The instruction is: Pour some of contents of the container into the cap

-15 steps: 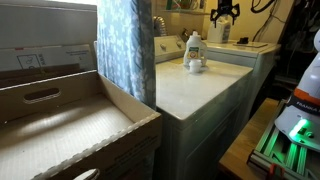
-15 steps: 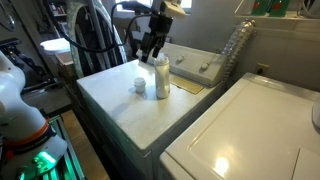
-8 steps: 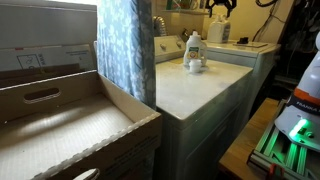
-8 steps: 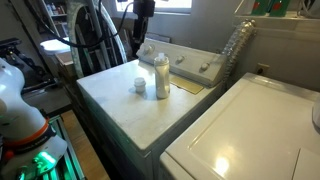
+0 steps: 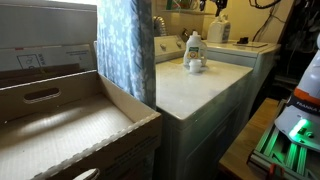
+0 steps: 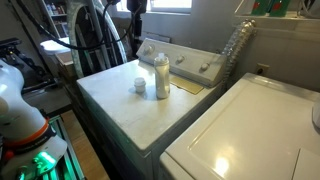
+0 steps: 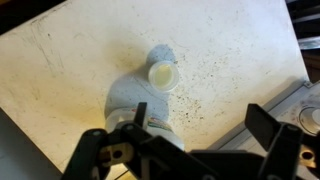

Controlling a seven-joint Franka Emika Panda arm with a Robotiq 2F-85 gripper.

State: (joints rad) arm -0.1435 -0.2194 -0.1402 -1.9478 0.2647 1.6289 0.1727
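Observation:
The container (image 6: 161, 76), a small white bottle with a coloured label, stands upright on the speckled white washer top (image 6: 115, 108). It shows in both exterior views, also as the container (image 5: 194, 46). Just beside it sits the cap (image 6: 139, 86), a short white cup, open side up; the cap (image 5: 195, 66) stands in front of the bottle there. My gripper (image 6: 137, 5) hangs high above them, mostly cut off by the top edge. From the wrist view I look straight down on the container (image 7: 128, 98) and the cap (image 7: 163, 76). My gripper (image 7: 200, 120) is open and holds nothing.
A raised control panel (image 6: 195, 68) runs along the back of the washer. A second white machine (image 6: 250, 130) stands alongside. A blue patterned curtain (image 5: 125, 45) and an open cardboard box (image 5: 60, 120) are near an exterior camera. Another white bottle (image 5: 221, 31) stands farther back.
My gripper has risen a little higher, to the upper edge of both exterior views. It stays open. Container and cap have not moved.

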